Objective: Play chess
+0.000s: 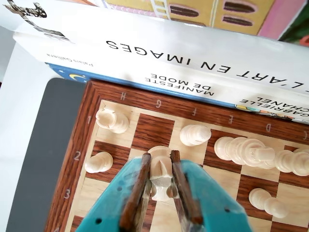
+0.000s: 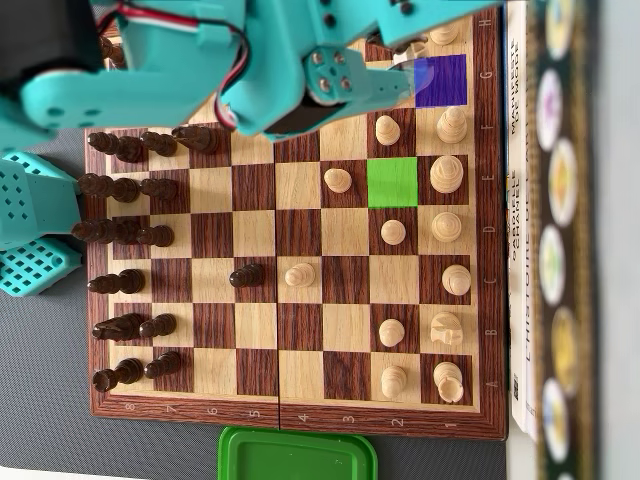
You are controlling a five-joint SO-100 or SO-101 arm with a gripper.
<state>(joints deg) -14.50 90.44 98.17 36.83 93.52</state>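
With my gripper (image 1: 160, 169) clamped on the upright white piece (image 1: 161, 166), the green square (image 2: 392, 182) lies apart from the blue square (image 2: 440, 82).

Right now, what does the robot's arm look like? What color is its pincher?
The arm is bright teal plastic with chunky, blocky parts, small round screw holes, and a grid of tiny holes on its base. Red, black and white wires loop across the top. The gripper has two teal fingers lined inside with thin, dark brown strips.
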